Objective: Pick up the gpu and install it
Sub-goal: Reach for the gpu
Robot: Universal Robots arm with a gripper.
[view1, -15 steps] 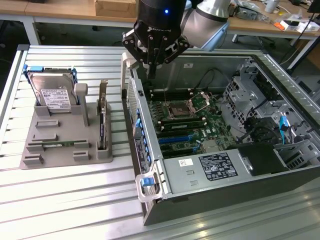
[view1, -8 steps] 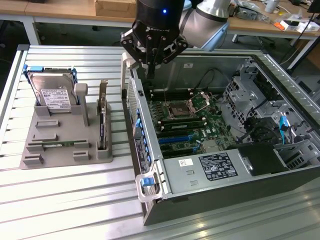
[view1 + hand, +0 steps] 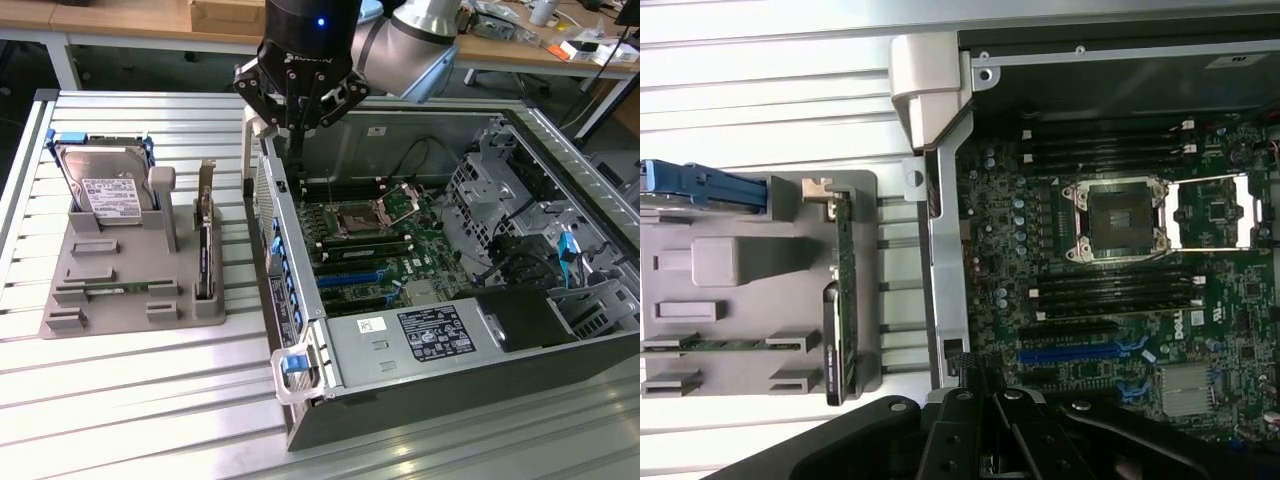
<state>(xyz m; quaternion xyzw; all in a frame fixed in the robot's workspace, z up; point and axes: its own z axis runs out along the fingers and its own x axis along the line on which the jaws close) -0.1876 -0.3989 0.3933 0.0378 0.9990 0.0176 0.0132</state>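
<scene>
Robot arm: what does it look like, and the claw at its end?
The arm is a rounded silver-grey tube. Its wrist is a black cylinder with a small blue light. The gripper is black, built of angular linked bars, with white lettering.

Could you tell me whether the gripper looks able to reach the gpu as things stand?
Probably yes: the gpu stands on edge in the gray holder, top uncovered, with nothing between it and the gripper over the computer case.
</scene>
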